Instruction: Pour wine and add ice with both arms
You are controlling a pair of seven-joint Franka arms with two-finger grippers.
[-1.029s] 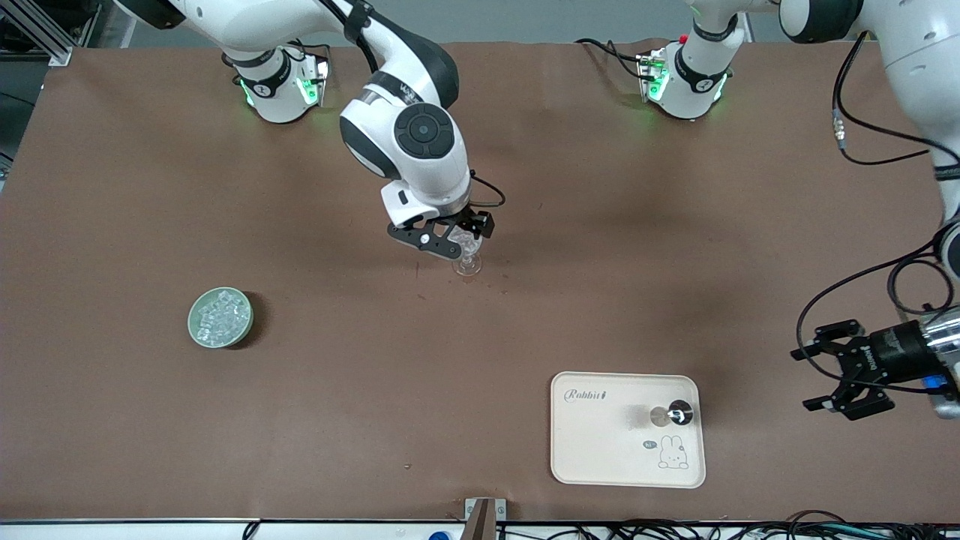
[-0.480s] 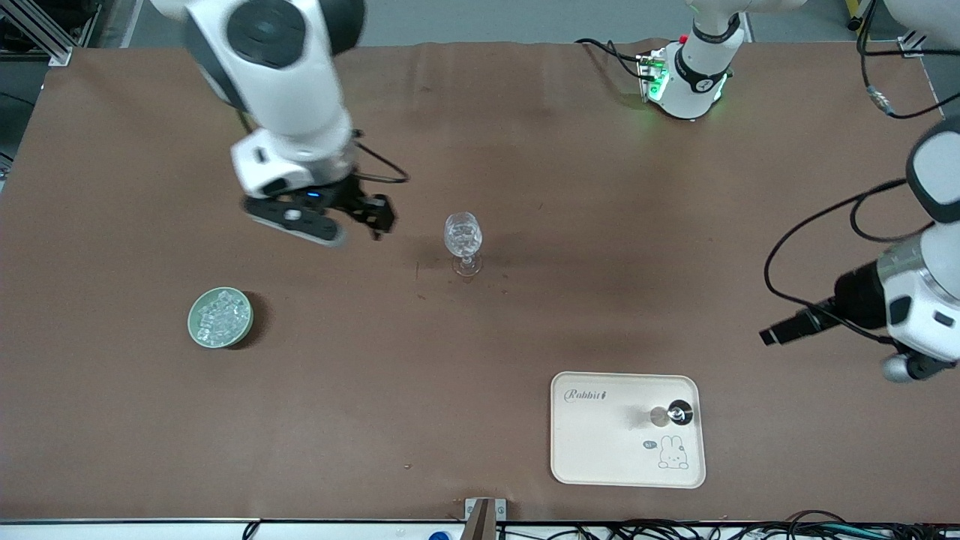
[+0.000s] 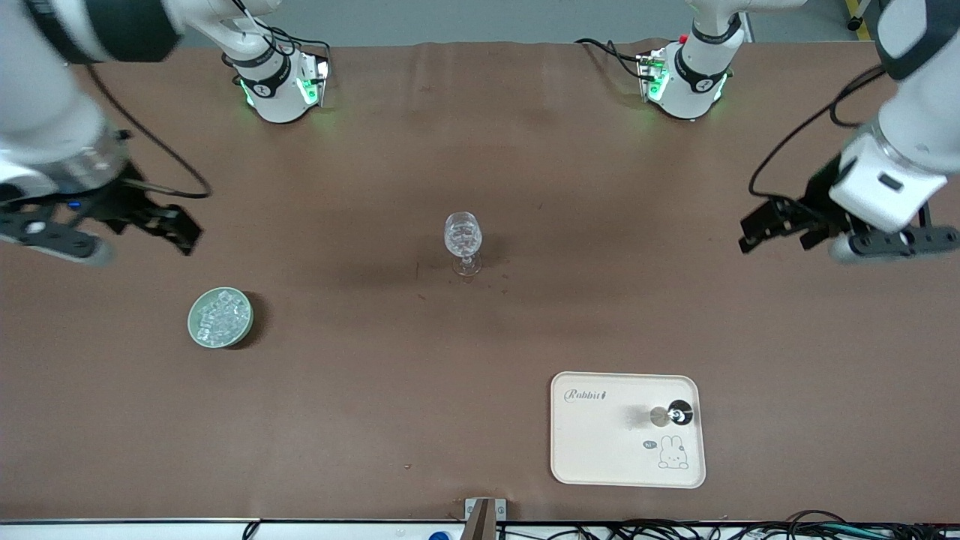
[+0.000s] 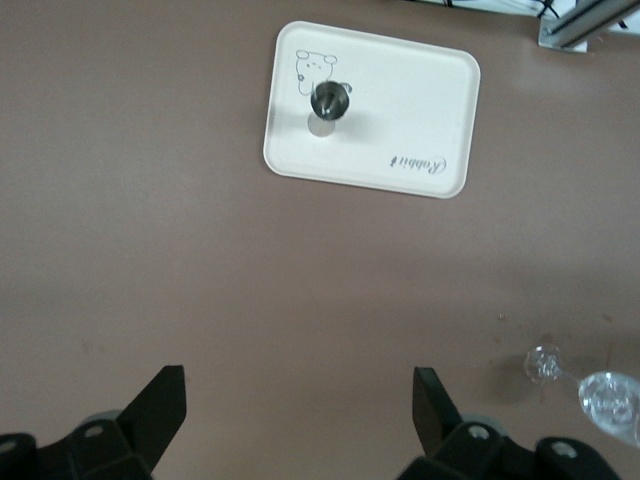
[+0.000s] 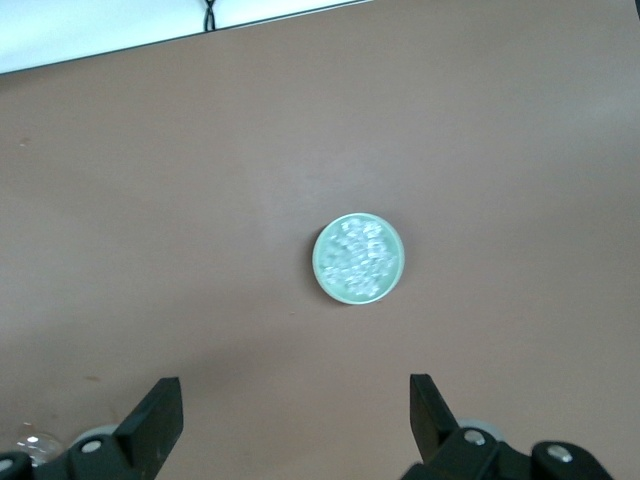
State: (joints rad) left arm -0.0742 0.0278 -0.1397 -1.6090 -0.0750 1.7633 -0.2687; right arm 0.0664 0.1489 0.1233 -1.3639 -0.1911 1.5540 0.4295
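Both my grippers hang spread wide and hold nothing. My right gripper [image 3: 112,225] is at the left edge of the front frame, up over bare table [image 3: 480,337] at the right arm's end, above the bowl in the picture. Its fingers [image 5: 155,415] show apart at the bottom of its wrist view. My left gripper [image 3: 780,225] is at the right edge of the front frame, over bare table at the left arm's end; its fingers [image 4: 160,400] also stand well apart.

Ice [image 3: 221,316] fills the green bowl [image 3: 196,334] in the lower left of the front frame. More ice [image 3: 463,234] sits in the glass [image 3: 466,262], upright at centre frame. In the lower right lies the tray [image 3: 600,450] with a small metal cup [image 3: 679,412] on it.
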